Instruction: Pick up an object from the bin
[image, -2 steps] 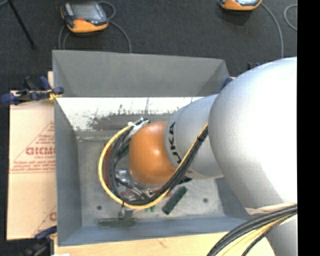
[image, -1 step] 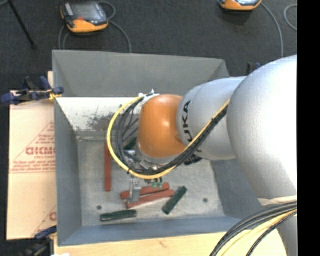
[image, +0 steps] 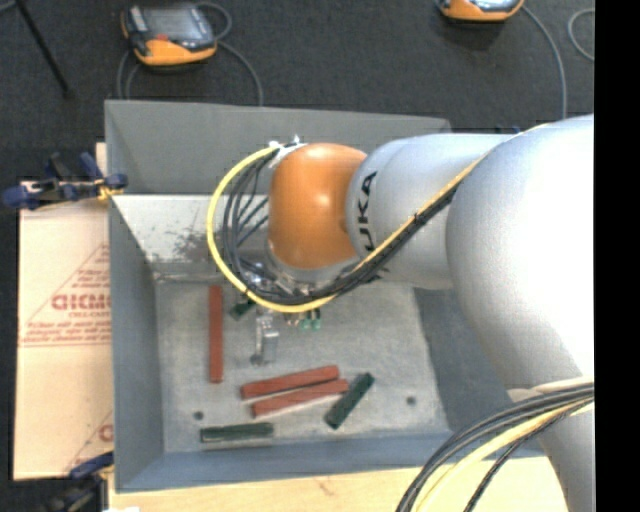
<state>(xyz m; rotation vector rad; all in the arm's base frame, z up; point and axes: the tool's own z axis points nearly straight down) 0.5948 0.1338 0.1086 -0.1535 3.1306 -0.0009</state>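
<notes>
My gripper hangs below the orange wrist cover over the middle of the bin floor, and nothing shows between its fingers. Left of it an orange-red stick lies upright along the floor. Just in front of it two red-brown sticks lie side by side, slightly slanted. A dark green stick rests at an angle by their right ends.
Another dark green stick lies flat near the bin's front wall. The arm and its cables cover the back and right of the bin. Bare floor lies at the left front corner and right of the sticks.
</notes>
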